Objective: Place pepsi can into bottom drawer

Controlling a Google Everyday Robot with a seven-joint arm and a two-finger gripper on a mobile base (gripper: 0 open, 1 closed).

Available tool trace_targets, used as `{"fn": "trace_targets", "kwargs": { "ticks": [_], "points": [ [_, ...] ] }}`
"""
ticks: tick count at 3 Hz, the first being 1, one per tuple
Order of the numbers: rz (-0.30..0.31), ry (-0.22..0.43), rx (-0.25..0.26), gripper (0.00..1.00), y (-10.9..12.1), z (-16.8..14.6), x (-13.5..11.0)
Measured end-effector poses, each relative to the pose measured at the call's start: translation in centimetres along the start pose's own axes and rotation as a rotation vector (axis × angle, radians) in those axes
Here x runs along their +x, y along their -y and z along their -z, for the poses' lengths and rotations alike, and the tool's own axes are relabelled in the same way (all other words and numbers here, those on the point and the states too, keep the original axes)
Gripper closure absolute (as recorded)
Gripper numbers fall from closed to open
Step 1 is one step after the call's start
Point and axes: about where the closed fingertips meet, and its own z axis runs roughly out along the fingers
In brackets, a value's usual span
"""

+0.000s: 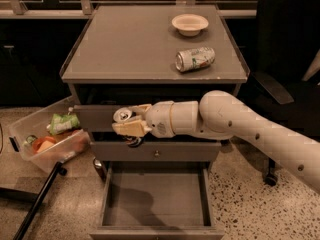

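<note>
Camera view: cabinet (135,44) in centre, looked down on from the front. White arm (250,131) reaches in from the cabinet's right side, across its top drawer front. Gripper (126,121) sits in front of that top drawer, left of the cabinet's middle. Its tan fingers (131,128) are clamped on the pepsi can (123,115). Can's silver top faces up, dark body mostly hidden behind the fingers. Can hangs in the air, above the bottom drawer (155,230) and towards its left side, not in it. Bottom drawer is pulled fully out at the cabinet's base, grey floor showing. On the cabinet's top: pale bowl (190,24) at back right, silver-white can (195,59) lying on its side nearer the front right. Clear plastic bin (30,146) on the floor left of the cabinet, green packet (64,123) in it. Dark office chair (285,59) right of the cabinet.
</note>
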Motion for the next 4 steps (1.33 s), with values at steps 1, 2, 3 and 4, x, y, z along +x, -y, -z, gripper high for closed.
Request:
{"fn": "trace_targets", "kwargs": {
  "ticks": [1,2,3,4],
  "points": [
    [0.0,0.0,0.0,1.0,0.0,0.0,0.0],
    [0.028,-0.046,-0.016,1.0,1.2,-2.0,3.3],
    [0.046,-0.083,-0.021,1.0,3.4,-3.1,9.9],
    [0.066,-0.112,-0.026,1.0,5.8,-3.6,17.7]
  ]
}}
